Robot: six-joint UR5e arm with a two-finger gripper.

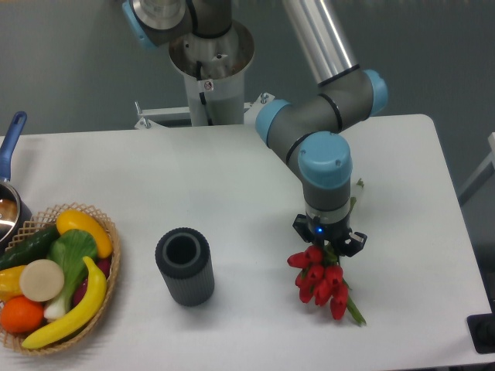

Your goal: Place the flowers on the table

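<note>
Single fixed camera, raised, across the bench (232, 178) from the arm's base, looking down at medium range, jaws right of centre

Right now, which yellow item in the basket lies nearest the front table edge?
The banana: long, curved, lying along the front right rim of the basket. The other clearly yellow piece, a yellow pepper, sits at the back of the pile, toward the robot's base.

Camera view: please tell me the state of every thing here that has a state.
flowers: lying on the table, heads toward the camera.
gripper: low over the flowers; grip hidden.
dark cylinder: upright, open top.
basket: full of fruit and vegetables.
pot: at left edge, mostly cut off.
</note>
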